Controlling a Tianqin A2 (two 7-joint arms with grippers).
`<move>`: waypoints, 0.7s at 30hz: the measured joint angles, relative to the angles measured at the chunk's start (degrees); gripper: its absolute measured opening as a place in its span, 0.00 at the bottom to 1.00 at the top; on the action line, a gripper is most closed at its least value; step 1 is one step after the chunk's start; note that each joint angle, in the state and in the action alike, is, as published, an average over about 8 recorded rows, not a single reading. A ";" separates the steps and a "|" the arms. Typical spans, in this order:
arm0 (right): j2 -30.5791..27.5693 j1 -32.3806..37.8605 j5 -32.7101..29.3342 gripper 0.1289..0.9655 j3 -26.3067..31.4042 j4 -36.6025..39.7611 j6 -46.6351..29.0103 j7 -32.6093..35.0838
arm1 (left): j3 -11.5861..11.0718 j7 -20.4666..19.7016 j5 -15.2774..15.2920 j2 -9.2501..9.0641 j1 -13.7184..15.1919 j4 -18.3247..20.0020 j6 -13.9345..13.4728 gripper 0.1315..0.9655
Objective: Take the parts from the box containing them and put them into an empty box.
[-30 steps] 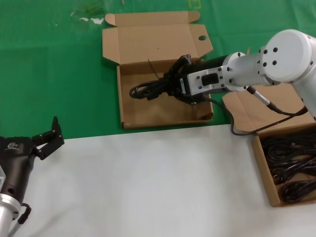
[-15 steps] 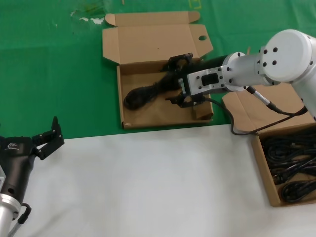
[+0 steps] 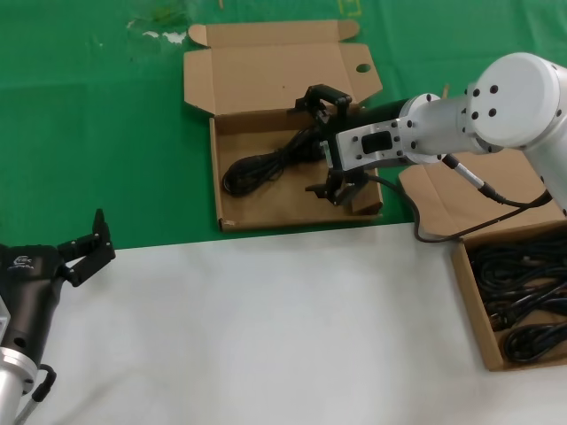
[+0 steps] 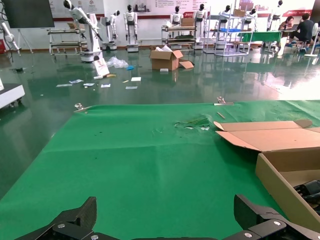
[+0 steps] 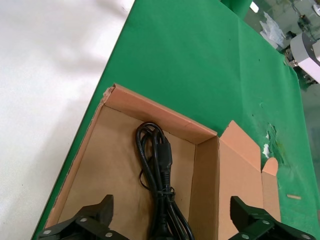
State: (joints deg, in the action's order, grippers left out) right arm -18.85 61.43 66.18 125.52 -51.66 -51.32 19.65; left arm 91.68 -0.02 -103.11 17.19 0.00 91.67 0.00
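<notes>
Green matting [image 3: 97,124] carries the shallow brown cardboard box with a round-holed lid tab [image 3: 232,217]; one black coiled power cable [image 3: 266,165] lies inside. Right gripper [image 3: 330,142] hovers over it, jaws spread, empty. Left gripper [image 3: 81,245] waits near-left, jaws apart. Remaining cables [image 3: 523,297] fill the plain cardboard box [image 3: 469,301] at right.

Bright even light, soft shadows, sharp

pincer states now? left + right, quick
Left pincer: open, holding nothing, parked at the table edge.
Right pincer: open over the holed box, power cable released inside.
</notes>
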 joint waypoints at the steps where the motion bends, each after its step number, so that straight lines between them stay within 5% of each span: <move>1: 0.00 0.00 0.00 0.71 0.00 0.00 0.00 0.00 | 0.00 0.00 0.00 0.00 0.00 0.00 0.00 1.00; 11: 0.00 0.00 0.00 0.90 0.00 0.00 0.00 0.00 | 0.00 0.00 0.00 0.00 0.00 0.00 0.00 1.00; 21: 0.00 0.00 0.00 0.99 0.00 0.00 0.00 0.00 | 0.00 0.00 0.00 0.00 0.00 0.00 0.00 1.00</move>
State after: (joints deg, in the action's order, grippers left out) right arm -18.85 61.44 66.18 125.52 -51.66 -51.32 19.65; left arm 91.68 -0.02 -103.11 17.19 0.00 91.67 0.00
